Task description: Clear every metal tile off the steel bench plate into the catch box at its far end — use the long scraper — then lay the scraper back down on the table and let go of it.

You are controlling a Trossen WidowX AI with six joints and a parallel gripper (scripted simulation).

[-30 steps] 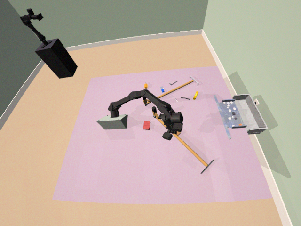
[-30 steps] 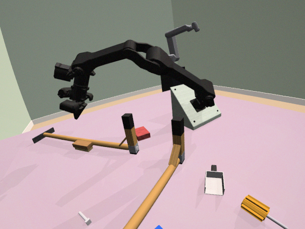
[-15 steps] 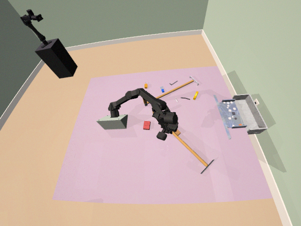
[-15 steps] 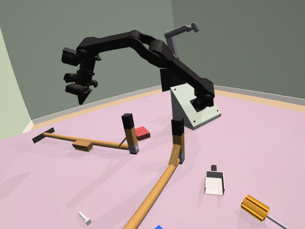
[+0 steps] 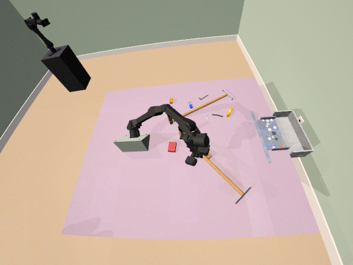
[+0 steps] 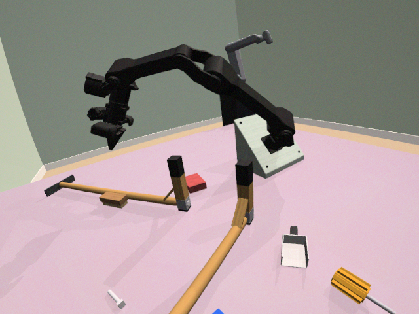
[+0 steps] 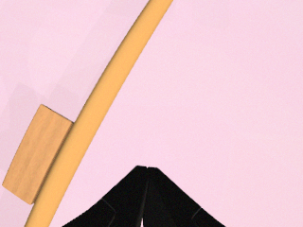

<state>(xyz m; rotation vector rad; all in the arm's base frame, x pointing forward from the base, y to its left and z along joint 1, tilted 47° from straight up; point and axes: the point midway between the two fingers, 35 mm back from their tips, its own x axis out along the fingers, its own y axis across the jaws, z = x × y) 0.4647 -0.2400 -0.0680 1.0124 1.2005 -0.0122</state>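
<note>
My gripper (image 6: 111,147) (image 7: 147,167) is shut and empty, pointing down above the table, beside a long wooden handle (image 5: 223,175) (image 6: 145,196) (image 7: 101,99). That tool lies on the table, with a flat dark blade (image 5: 242,195) (image 6: 59,185) at its far end and an upright black-topped grip (image 6: 180,187) at its near end. A second long tool (image 5: 203,105) (image 6: 206,270) has a silver head (image 5: 227,94). The steel plate (image 5: 281,140) bears several white, dark and orange tiles. The grey catch box (image 5: 299,130) is at its far end. The fingertips are hidden in the top view.
A wooden block (image 5: 208,155) (image 6: 114,199) (image 7: 38,153) lies against the dark-bladed tool's handle. A red block (image 5: 171,147) (image 6: 196,182) lies near the arm's base. A yellow object (image 5: 229,112), a bolt (image 5: 207,117) (image 6: 116,299) and an orange-handled screwdriver (image 5: 171,100) (image 6: 351,285) also lie about.
</note>
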